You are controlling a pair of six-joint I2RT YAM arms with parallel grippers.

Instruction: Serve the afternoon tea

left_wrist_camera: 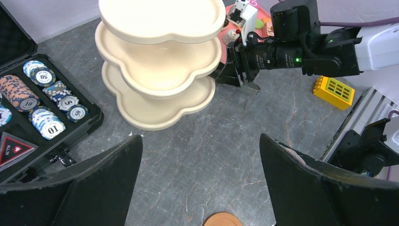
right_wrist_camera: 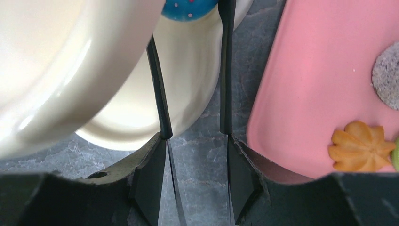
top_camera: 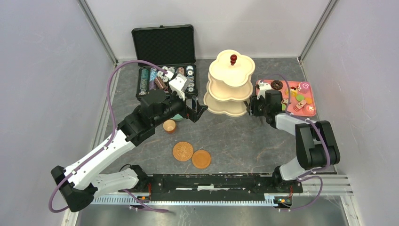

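Right jaws, about half open, grip black tongs that hold a blue pastry (right_wrist_camera: 188, 7) over a lower tier of the stand (top_camera: 231, 75); left jaws gape wide, empty, above the surface (left_wrist_camera: 226, 155).

blue dotted pastry (right_wrist_camera: 189, 8) cut off by the top edge.

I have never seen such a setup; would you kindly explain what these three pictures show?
Two robot arms are bolted to a table. One picture looks down from above; the others come from cameras on each wrist. On it: a three-tier stand, a pink tray of toy pastries, two brown saucers, a brown cup and a case of poker chips. The left hand is open and empty. The right hand grips black tongs that appear to hold a blue dotted pastry over a lower tier.
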